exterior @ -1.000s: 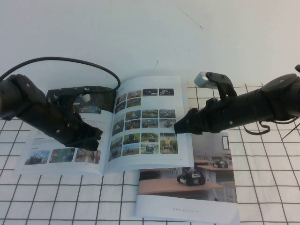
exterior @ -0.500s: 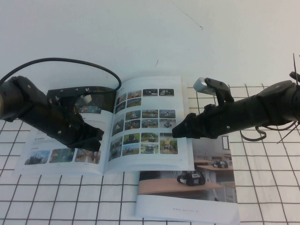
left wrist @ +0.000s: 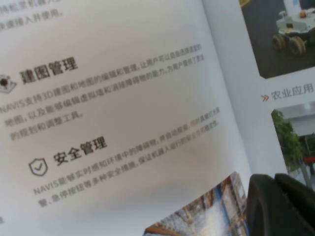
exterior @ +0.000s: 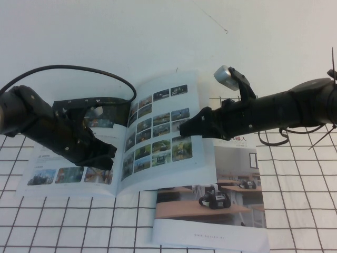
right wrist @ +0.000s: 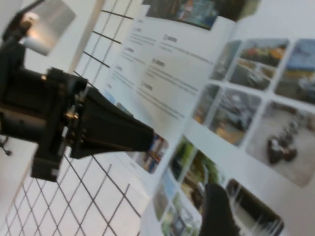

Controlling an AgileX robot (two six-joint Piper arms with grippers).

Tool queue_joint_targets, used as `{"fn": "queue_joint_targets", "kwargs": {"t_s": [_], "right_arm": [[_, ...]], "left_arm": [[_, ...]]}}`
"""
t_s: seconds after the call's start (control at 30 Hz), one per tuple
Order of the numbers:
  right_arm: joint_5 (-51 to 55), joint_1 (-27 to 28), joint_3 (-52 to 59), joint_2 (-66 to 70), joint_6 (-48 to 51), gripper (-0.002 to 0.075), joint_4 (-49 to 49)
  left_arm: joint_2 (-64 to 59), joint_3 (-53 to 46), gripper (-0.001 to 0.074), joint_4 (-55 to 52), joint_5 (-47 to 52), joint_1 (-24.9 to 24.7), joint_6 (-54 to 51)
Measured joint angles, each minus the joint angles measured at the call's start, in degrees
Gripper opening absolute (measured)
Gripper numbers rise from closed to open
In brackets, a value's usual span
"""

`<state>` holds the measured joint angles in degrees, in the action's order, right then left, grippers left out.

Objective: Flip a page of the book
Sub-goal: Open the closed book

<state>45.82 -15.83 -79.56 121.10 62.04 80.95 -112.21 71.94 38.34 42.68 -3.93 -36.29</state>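
The book [exterior: 50, 161] lies open on the checked cloth. Its page [exterior: 158, 138] with rows of small colour photos stands lifted off the table, and its right edge is raised. My right gripper [exterior: 184, 128] is shut on that edge; in the right wrist view one finger [right wrist: 216, 211] lies over the photo side of the page [right wrist: 266, 113], and the other is hidden. My left gripper [exterior: 107, 157] is shut and rests on the left leaf, which carries Chinese text [left wrist: 123, 98]. Its fingers [left wrist: 280, 206] are close together.
A second brochure [exterior: 210, 211] with a robot-on-table cover lies under the lifted page, toward the front right. A black cable [exterior: 79, 67] loops behind my left arm. The checked cloth [exterior: 295, 211] covers the front of the white table.
My right gripper has moved left and up with the photo page's edge, so the page has risen from flat to tilted. More of the second brochure shows. The left arm has not moved.
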Motion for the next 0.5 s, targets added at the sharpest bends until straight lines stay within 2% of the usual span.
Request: {"fn": "queue_joint_targets", "kwargs": {"t_s": [0.3,0.5], "right_arm": [[5.06,0.0,-3.3,0.0,0.04,0.0419,0.95],[6.01,0.0,-3.72,0.0,0.4,0.0419,0.95]], "left_arm": [[0.11,0.0,-0.0002,1.95,0.62,0.0,-0.88],[4.4,0.0,-0.0002,7.14,4.44,0.0,-8.58]]}}
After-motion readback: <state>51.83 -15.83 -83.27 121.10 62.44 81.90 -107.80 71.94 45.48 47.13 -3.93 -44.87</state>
